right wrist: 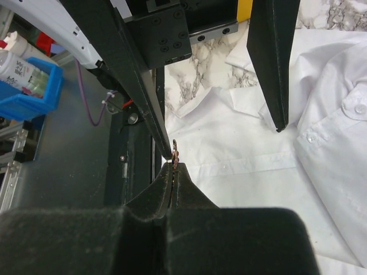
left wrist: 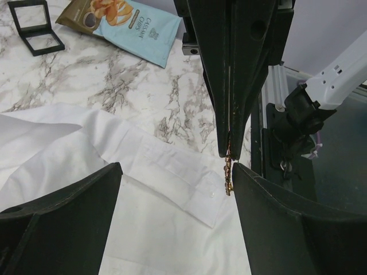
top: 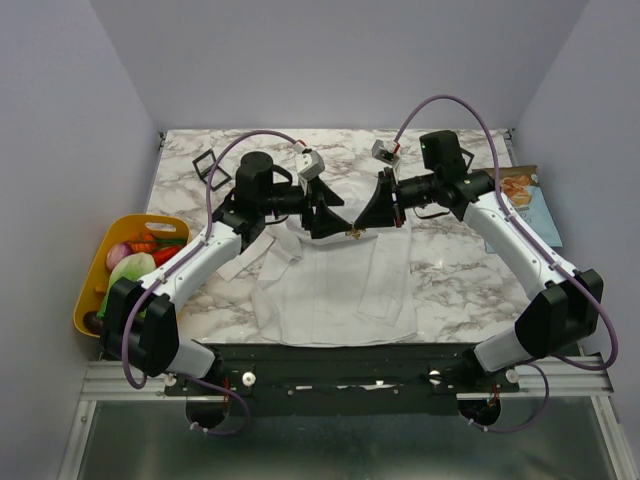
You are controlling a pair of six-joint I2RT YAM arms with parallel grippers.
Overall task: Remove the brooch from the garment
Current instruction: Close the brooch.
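The brooch [left wrist: 227, 172] shows edge-on as a thin brownish-gold strip, pinched at the tips of my right gripper [right wrist: 174, 165], which is shut on it. It hangs well above the garment [left wrist: 143, 189], a white collared shirt spread flat on the marble table, and looks free of the cloth. My left gripper [left wrist: 175, 172] is open, and one of its fingers [left wrist: 287, 229] almost touches the brooch. From above, both grippers meet over the shirt's collar at the brooch [top: 353, 232]. The right wrist view has the brooch [right wrist: 175, 150] beside a left finger [right wrist: 132, 74], over the garment [right wrist: 258, 166].
A yellow basket [top: 95, 290] of toy vegetables sits off the table's left edge. A black square palette [left wrist: 37, 26] and a blue snack packet [left wrist: 126, 23] lie on the marble beyond the shirt. A blue bin [right wrist: 23, 86] stands beside the table frame.
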